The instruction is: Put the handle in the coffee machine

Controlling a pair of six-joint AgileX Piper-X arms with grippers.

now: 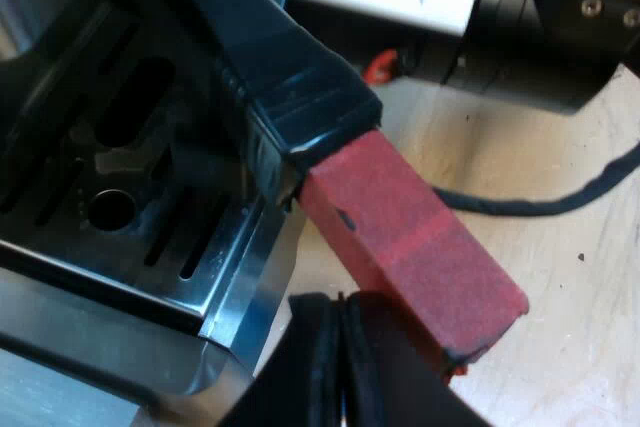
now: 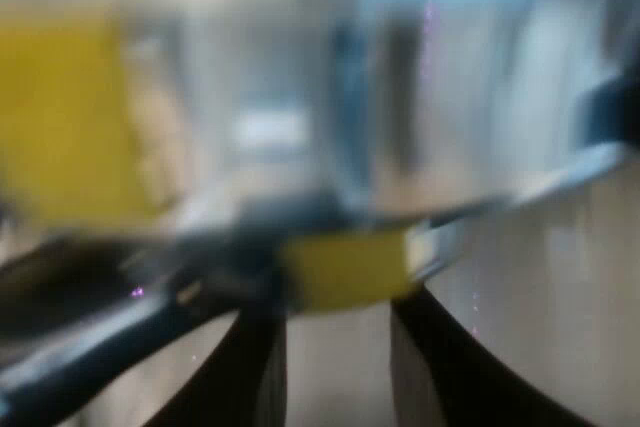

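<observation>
The holder's dark handle (image 1: 290,77) reaches out over the espresso machine's slotted drip tray (image 1: 130,207), and its red end (image 1: 415,242) sticks out past the tray's edge above the wooden table. My left gripper (image 1: 345,362) is shut, its two black fingers pressed together and touching the underside of the red end. The holder's metal head is hidden. My right gripper (image 2: 340,347) is open, close to a shiny metal surface (image 2: 530,287), with a blurred yellow patch (image 2: 345,267) at its fingertips.
A white and black arm body (image 1: 480,7) hangs over the table beyond the handle, with a small red part (image 1: 380,65) beside it. A black cable (image 1: 560,197) lies on the table. A large yellow shape (image 2: 70,117) is near the right gripper.
</observation>
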